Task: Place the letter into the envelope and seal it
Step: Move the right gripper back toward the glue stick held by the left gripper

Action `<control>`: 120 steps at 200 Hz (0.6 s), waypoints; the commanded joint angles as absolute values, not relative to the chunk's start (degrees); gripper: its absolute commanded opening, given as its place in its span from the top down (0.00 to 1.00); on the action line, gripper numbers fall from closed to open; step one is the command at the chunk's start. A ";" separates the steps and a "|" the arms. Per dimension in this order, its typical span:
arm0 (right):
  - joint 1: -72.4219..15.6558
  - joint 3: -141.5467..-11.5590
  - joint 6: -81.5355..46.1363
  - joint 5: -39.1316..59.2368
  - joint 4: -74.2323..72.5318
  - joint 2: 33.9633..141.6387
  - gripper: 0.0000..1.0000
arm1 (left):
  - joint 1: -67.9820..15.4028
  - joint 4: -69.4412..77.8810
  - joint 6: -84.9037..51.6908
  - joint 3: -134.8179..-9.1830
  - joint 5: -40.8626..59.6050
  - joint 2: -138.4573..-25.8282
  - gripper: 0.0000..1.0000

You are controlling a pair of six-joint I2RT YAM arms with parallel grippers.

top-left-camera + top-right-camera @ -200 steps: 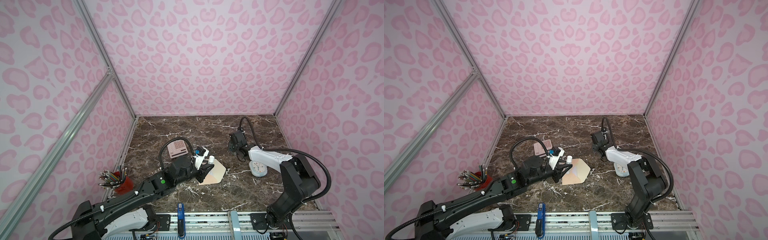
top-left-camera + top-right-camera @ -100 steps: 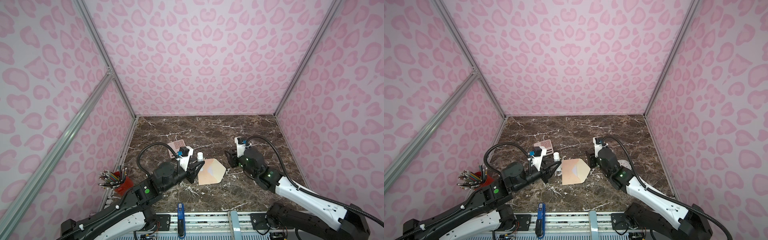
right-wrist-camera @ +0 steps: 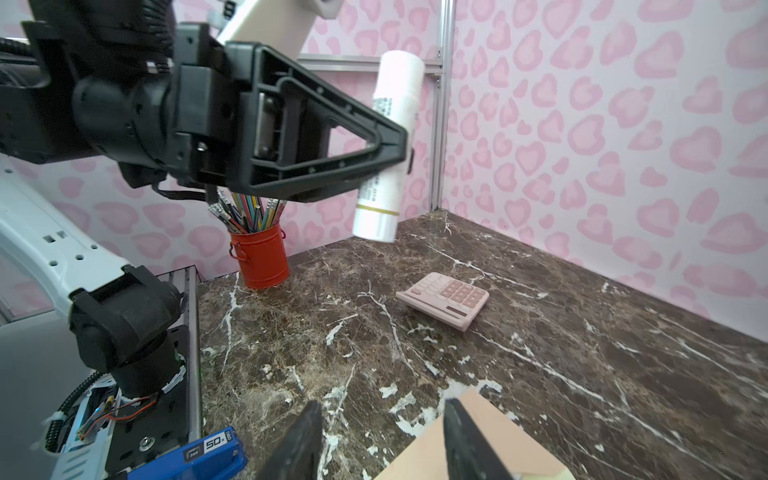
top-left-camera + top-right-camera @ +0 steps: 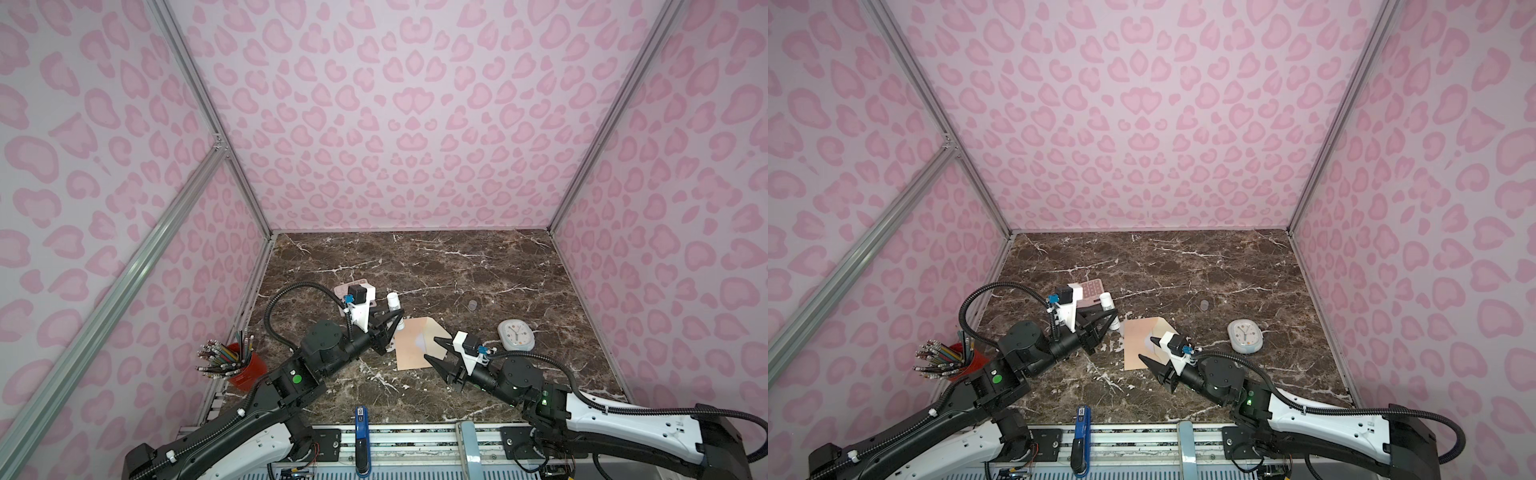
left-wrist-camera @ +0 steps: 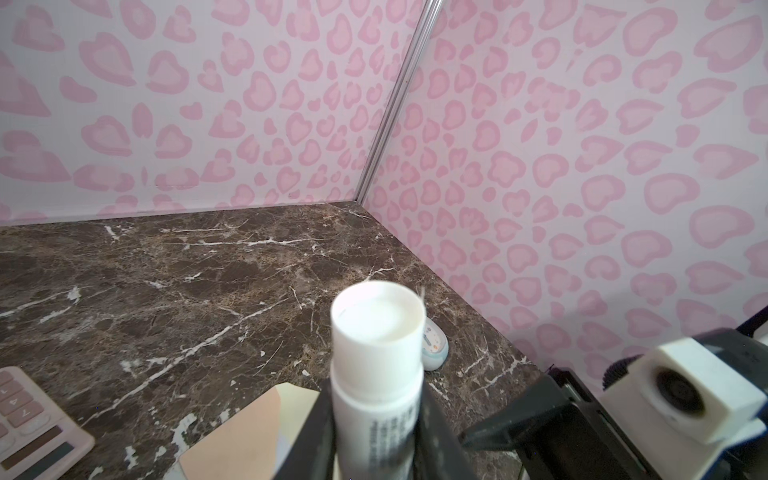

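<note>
**Left hand holds tube; right hand spread at the envelope**

- Left hand: pinches a white tube around its middle. Tube near upright, slightly tilted, lower end clear of the counter in the right wrist view.
- Right hand: fingers spread, nothing between them. One fingertip is over the envelope's near right part, the other over the envelope too, as seen from above. Contact with the paper: cannot tell.
- Envelope: lies flat on the counter between the two hands, peach face up. Long axis runs roughly near to far, slightly skewed. Paler flap sticks out toward the right wall.
- Nearby: pink calculator beyond the left hand, white clock to the envelope's right, red pot of pencils at the near left edge.
- Counter: dark brown marble, white veins.
- Walls: pink heart-spot print on three sides, aluminium posts in the corners.
</note>
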State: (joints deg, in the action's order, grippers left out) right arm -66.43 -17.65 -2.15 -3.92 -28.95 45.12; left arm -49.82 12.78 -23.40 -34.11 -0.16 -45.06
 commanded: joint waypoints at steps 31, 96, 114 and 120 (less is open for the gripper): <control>-67.76 -18.09 1.79 -8.28 -41.51 51.25 0.50 | -49.75 24.16 -25.99 -32.90 2.71 -47.83 0.82; -68.90 -21.82 3.52 -12.68 -48.92 61.21 0.47 | -50.01 27.13 -26.29 -31.92 2.49 -49.48 0.83; -69.47 -22.67 3.90 -16.35 -50.64 63.57 0.46 | -50.28 28.73 -26.54 -31.34 1.18 -49.74 0.83; -69.68 -22.97 4.21 -17.81 -51.59 64.20 0.45 | -50.51 29.15 -26.64 -31.21 0.64 -49.84 0.83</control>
State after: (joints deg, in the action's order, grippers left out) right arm -69.01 -22.17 2.92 -12.53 -45.58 62.08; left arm -50.11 24.03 -26.33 -31.62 2.52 -49.54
